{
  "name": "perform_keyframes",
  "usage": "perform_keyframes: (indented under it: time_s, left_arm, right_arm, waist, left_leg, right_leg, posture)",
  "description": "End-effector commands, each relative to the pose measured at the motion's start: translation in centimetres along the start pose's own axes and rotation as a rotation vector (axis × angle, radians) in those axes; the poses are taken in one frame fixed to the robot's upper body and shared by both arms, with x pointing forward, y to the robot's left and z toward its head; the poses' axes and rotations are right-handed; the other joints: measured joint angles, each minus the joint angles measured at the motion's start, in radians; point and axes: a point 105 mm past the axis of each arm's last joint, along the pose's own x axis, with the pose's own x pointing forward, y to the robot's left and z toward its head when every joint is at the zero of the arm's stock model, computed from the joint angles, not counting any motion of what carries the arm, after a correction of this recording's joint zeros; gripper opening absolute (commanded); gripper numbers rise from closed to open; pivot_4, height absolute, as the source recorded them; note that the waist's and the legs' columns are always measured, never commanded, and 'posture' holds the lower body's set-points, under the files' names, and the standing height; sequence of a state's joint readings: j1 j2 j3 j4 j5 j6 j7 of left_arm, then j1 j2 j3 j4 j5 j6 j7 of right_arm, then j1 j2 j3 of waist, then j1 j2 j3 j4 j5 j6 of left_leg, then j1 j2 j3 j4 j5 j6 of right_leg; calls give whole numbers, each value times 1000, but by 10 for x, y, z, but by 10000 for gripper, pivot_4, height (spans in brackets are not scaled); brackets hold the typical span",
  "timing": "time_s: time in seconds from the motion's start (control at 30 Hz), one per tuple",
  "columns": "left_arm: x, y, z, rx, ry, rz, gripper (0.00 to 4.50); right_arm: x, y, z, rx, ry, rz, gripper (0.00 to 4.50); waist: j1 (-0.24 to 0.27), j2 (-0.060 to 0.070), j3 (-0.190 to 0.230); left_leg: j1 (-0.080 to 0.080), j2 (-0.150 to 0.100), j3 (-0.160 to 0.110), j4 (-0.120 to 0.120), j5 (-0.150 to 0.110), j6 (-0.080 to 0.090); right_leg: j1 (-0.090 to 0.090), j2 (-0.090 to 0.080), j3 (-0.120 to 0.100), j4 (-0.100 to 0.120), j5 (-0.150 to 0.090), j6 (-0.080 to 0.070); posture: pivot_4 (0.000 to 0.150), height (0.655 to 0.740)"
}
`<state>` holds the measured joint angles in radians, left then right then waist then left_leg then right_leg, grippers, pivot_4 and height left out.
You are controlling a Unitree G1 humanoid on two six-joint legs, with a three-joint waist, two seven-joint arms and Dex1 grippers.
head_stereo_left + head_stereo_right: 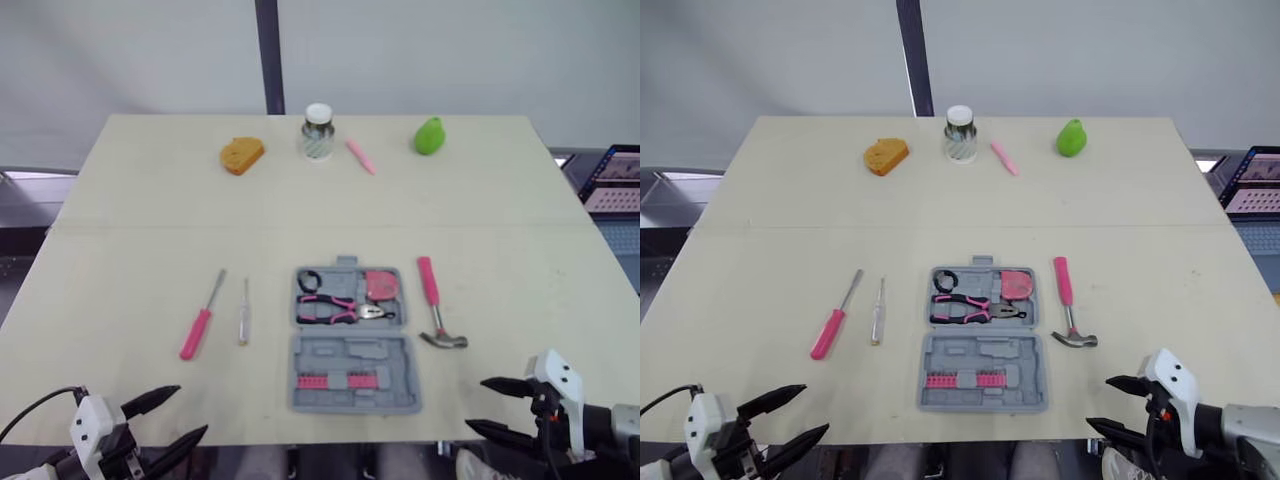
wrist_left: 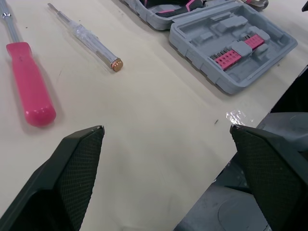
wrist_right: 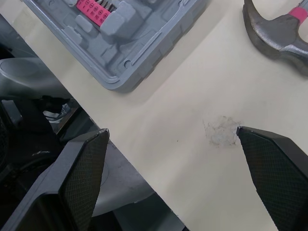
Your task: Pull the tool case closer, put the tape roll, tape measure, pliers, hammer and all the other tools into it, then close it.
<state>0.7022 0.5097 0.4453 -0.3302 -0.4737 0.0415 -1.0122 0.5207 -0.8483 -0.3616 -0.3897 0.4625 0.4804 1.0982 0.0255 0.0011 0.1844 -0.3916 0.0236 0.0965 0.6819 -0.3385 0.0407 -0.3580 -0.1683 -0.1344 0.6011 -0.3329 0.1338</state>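
Head view: an open grey plastic tool case (image 1: 353,345) lies near the front edge of a pale beige table (image 1: 120,260). Its far half holds pink-and-black pliers (image 1: 340,308), a small black tape roll (image 1: 309,281) and a pink tape measure (image 1: 380,284). A steel hammer with a pink handle (image 1: 434,305) lies just beside the case on my right. A pink-handled screwdriver (image 1: 200,320) and a slim clear-handled tester screwdriver (image 1: 243,315) lie side by side, apart from the case on my left. My left gripper (image 1: 190,410) and right gripper (image 1: 477,405) hover at the front edge, both empty.

Left wrist view: my two black fingers (image 2: 79,163) are spread wide over bare table, with both screwdrivers ahead and the case beyond.

Right wrist view: my fingers (image 3: 84,168) are also spread wide. The case's near half and the hammer's head lie ahead.

The case looks close enough already, so I judge the loose tools come next. For the hammer, I should pinch across the pink handle close to the heavy head so it will not tip. Then I lift it clear of the case wall and lay it into a moulded slot.
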Motion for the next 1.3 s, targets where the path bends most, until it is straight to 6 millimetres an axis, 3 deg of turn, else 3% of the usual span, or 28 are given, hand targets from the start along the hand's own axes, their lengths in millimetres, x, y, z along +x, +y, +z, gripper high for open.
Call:
perform_keyframes:
  time_s: [0.03,0.4,0.6,0.73,1.0,1.13,1.3]
  left_arm:
    - [6,-9,11,-8,-34,-20,44781]
    - [23,-1,36,-181,-74,210,44781]
    - [22,5,33,-210,-43,295,44781]
    - [24,20,26,-172,-7,383,44781]
    - [76,38,34,-124,13,477,44781]
    - [108,47,47,-136,-6,498,44781]
    - [131,52,60,-166,-2,512,44781]
  right_arm:
    - [-6,-4,11,-57,-58,-26,44889]
    - [-13,2,81,-314,-328,-18,44889]
    - [-8,8,82,-345,-346,-7,44889]
    - [-9,7,86,-362,-346,2,44889]
    - [-7,7,87,-368,-327,11,44889]
    - [-7,5,88,-374,-315,1,44889]
    - [-12,3,90,-381,-301,-18,44889]
  waist:
    - [0,0,0]
    - [-1,-2,-1]
    - [3,-2,-1]
    - [1,-2,-1]
    - [6,-2,-2]
    - [8,-3,-2]
    - [11,-3,-2]
  left_leg:
    - [0,0,0,0,0,0]
    - [2,0,1,1,2,1]
    - [2,-1,1,1,3,0]
    - [2,-2,1,1,3,1]
    - [2,-4,1,1,4,2]
    - [3,-7,1,1,6,4]
    - [3,-7,1,1,7,3]
  right_leg:
    - [0,0,0,0,0,0]
    - [1,1,2,4,0,0]
    - [1,2,1,5,0,0]
    - [1,3,2,6,0,0]
    - [1,3,1,9,0,0]
    - [1,2,-1,12,1,1]
    - [0,2,-1,17,1,1]
  posture:
    - [1500,6950]
    - [1500,6950]
    - [1500,6950]
    - [1500,6950]
    - [1500,6950]
    - [1500,6950]
    - [1500,6950]
